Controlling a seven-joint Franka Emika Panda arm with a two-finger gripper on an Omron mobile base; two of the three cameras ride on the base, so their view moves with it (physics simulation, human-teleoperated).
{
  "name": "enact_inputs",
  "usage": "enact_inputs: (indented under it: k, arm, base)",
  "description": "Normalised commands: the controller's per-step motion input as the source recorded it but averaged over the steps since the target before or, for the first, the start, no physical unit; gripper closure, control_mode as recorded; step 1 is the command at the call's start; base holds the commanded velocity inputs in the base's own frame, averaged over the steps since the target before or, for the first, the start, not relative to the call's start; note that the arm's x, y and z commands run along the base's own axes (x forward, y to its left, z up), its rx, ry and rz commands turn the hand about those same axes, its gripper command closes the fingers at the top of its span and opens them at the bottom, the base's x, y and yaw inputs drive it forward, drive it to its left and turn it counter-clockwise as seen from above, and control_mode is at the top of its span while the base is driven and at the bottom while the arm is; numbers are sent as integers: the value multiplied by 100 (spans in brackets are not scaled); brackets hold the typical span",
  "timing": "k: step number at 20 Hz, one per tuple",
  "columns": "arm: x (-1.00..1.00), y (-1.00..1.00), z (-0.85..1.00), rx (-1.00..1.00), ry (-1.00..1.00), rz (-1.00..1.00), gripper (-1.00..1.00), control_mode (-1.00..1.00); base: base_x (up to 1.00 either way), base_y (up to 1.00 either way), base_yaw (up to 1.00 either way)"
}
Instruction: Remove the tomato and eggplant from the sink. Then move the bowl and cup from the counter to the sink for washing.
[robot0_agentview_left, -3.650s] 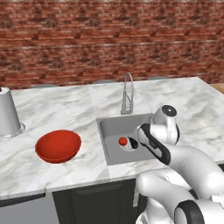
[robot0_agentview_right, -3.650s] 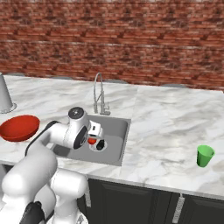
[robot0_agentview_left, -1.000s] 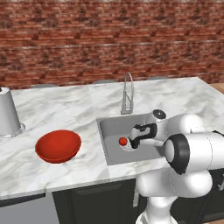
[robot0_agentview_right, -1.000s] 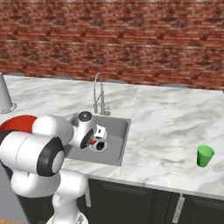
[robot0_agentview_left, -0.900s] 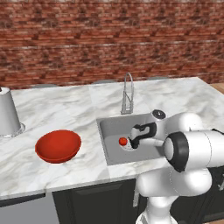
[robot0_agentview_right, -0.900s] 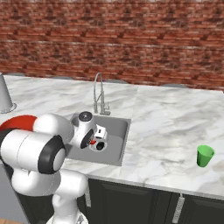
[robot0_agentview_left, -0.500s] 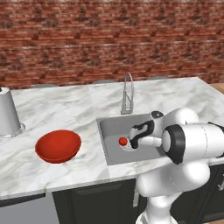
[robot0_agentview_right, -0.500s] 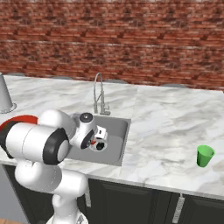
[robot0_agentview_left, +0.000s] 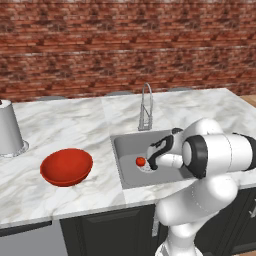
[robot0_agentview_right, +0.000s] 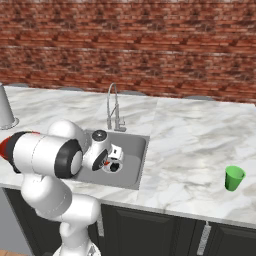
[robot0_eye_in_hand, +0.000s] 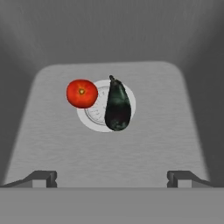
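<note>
Red tomato (robot0_eye_in_hand: 82, 93) and dark eggplant (robot0_eye_in_hand: 117, 106) lay side by side on the round drain (robot0_eye_in_hand: 97, 114) of the grey sink (robot0_eye_in_hand: 175, 109). You held the gripper (robot0_eye_in_hand: 112, 177) spread wide above them, pinching nothing. Red bowl (robot0_agentview_left: 66, 166) sat left on the marble counter (robot0_agentview_left: 60, 125), green cup (robot0_agentview_right: 233, 178) far right.

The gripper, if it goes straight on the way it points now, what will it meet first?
Probably the eggplant, lying over the drain of the sink. The open gripper touches nothing; the tomato sits slightly off-line. Depth is uncertain.

The robot's arm hides most of the bowl (robot0_agentview_right: 5, 145) and the eggplant (robot0_agentview_right: 114, 168).
</note>
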Motion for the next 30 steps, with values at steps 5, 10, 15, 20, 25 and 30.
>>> enact_inputs:
  k: [5,10,15,20,25,30]
  arm:
    - [7,0,-9,0,0,0,-100,-100]
    - [8,-1,-8,0,0,0,-100,-100]
    - [8,-3,-6,0,-1,0,-100,-100]
    - [6,-2,-8,0,0,0,-100,-100]
    - [2,0,-13,0,0,0,-100,-100]
    - [6,0,-10,0,-3,0,-100,-100]
  base:
    - [0,0,0]
    - [0,0,0]
    - [0,0,0]
    - [0,0,0]
    - [0,0,0]
    - [0,0,0]
